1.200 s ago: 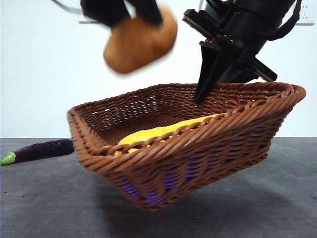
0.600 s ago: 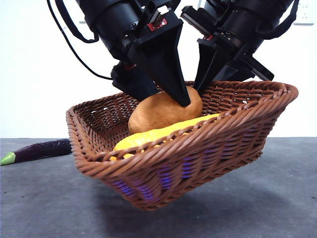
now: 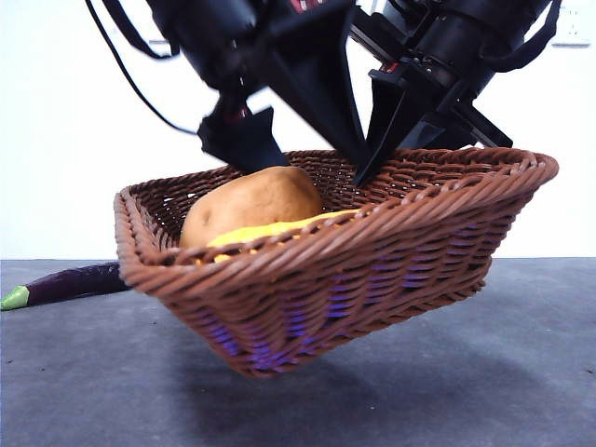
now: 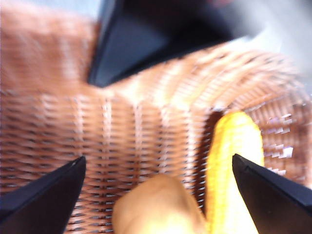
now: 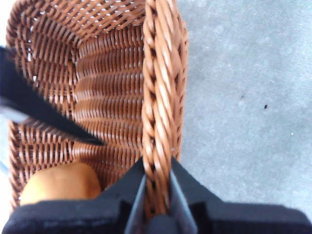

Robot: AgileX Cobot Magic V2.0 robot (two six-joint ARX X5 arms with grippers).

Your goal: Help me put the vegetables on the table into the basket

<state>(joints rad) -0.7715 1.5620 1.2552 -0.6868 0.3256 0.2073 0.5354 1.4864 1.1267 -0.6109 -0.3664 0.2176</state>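
The brown wicker basket [image 3: 391,237] hangs tilted above the table [image 3: 484,372], and my right gripper [image 3: 371,175] is shut on its far rim [image 5: 163,73]. Inside lie the tan potato [image 3: 247,203] and the yellow corn cob [image 3: 270,228]. My left gripper [image 3: 298,154] hovers open just above the potato, touching nothing. In the left wrist view the potato [image 4: 156,207] and the corn [image 4: 234,136] lie below the open left gripper [image 4: 157,161]. The right wrist view shows the right gripper [image 5: 157,180] clamped on the braided rim, with the potato [image 5: 61,183] inside. The purple eggplant [image 3: 65,282] rests on the table at far left.
A white wall stands behind the table. One dark jaw of the left gripper crosses the basket's inside in the right wrist view. Bare grey table [image 5: 243,97] lies beside and under the raised basket.
The potato came down in the left gripper, was let go, and now lies in the basket beside the corn. The left gripper came down and opened; the basket shifted slightly left.
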